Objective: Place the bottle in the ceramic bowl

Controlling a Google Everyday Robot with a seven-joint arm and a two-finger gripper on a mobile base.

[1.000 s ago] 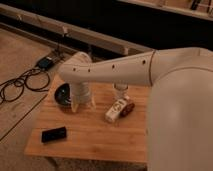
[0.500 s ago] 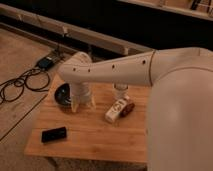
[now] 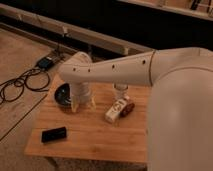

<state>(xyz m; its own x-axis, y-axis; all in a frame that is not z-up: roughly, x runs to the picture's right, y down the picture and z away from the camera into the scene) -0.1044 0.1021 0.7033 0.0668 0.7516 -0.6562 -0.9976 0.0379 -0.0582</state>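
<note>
Small whitish oblong bottle: lies on its side at centre frame on the wooden tabletop, apart from the glossy dark ceramic bowl at left; likely light, rigid, smooth, prone to rolling; best gripped across its narrow middle; gripper: centre-left beside the bowl, jaws apart, empty.

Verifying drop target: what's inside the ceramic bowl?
The visible left part of the ceramic bowl looks empty, dark with a sheen. Its right side is covered by the hand, hanging at that edge. The bottle lies on the table, outside it.
</note>
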